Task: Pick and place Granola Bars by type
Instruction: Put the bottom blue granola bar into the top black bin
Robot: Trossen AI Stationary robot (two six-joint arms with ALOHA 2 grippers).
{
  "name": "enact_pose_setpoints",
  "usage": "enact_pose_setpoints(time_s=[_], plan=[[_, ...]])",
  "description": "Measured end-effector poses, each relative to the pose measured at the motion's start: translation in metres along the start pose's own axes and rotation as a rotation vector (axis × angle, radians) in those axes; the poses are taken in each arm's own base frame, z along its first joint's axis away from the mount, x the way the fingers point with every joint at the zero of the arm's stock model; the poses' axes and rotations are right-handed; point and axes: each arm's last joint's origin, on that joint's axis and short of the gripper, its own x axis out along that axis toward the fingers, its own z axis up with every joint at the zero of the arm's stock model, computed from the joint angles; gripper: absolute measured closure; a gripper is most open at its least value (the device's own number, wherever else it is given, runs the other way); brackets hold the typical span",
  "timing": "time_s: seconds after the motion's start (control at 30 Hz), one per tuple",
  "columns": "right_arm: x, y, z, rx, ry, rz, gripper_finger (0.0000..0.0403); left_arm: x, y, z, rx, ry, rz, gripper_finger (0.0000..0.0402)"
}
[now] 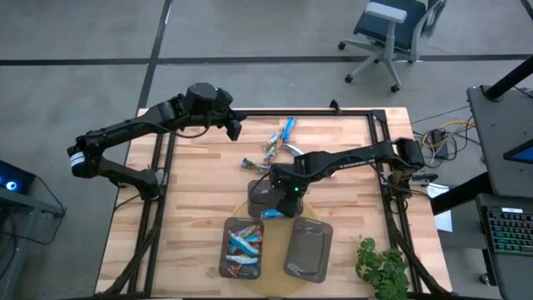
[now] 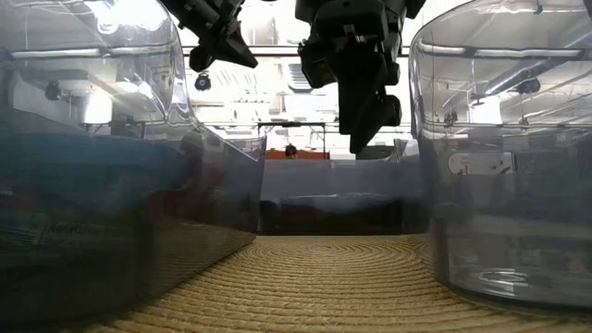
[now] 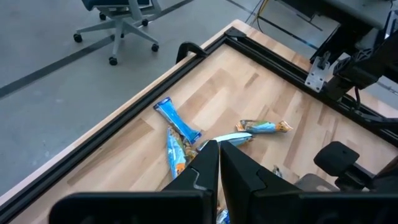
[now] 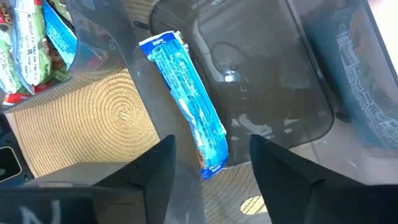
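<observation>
Blue bar (image 4: 186, 102) lies across tray rim (image 4: 273, 134) beneath open right gripper (image 4: 211, 155).

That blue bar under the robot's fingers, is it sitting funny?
Yes. The blue bar lies slanted across the empty tray's rim, one end hanging over the woven mat, not flat inside. The right gripper hovers open above it.

The right arm reaches across to the middle, its right gripper (image 4: 211, 163) pointing down with fingers (image 4: 152, 163) spread apart. The left arm waits stretched in from the left over the back of the table, its left gripper (image 3: 219, 163) closed.
</observation>
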Motion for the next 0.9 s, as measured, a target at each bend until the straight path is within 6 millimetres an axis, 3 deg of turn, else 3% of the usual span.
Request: enact_pose_setpoints(time_s=[0.43, 0.57, 0.8, 0.9], plan=[[-0.004, 0.001, 0.000, -0.092, -0.009, 0.001, 0.0206, 0.000, 0.000, -0.001, -0.001, 0.009, 0.002, 0.0402], [-0.008, 0.002, -0.001, -0.135, -0.014, 0.004, 0.0251, 0.000, 0.000, -0.001, -0.001, 0.010, 0.003, 0.0402], [-0.022, 0.004, -0.004, -0.218, -0.050, 0.013, 0.0376, 0.000, 0.001, -0.003, 0.000, 0.029, 0.007, 0.0402], [-0.030, 0.005, -0.005, -0.225, -0.069, 0.021, 0.0389, 0.000, 0.001, -0.003, 0.017, 0.029, 0.007, 0.0402]])
